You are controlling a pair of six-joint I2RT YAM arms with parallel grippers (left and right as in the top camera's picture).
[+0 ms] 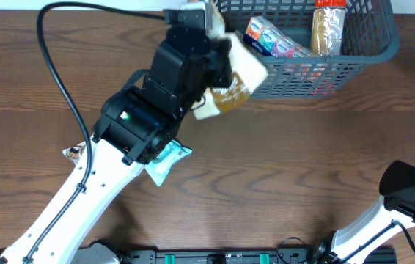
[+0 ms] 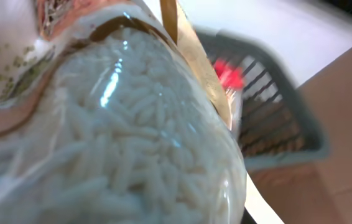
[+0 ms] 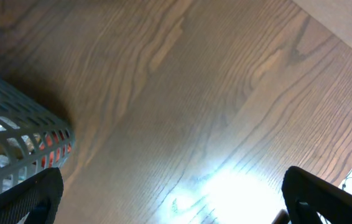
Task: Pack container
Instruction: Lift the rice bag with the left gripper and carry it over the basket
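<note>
The grey-blue mesh container [image 1: 372, 51] stands at the table's back right, and its corner shows in the right wrist view [image 3: 14, 134]. It holds a blue-and-pink packet [image 1: 270, 38] and a tall brown packet [image 1: 328, 26]. My left gripper [image 1: 218, 62] is shut on a clear bag of white rice [image 1: 240, 77], held tilted in the air at the container's front left corner. The bag fills the left wrist view [image 2: 126, 143], with the container [image 2: 275, 118] behind it. My right gripper [image 3: 176, 199] is open and empty over bare wood, to the right of the container.
A teal packet [image 1: 165, 163] lies on the table partly under my left arm. A small packet [image 1: 73, 152] lies further left. A black cable [image 1: 53, 66] loops over the back left of the wooden table.
</note>
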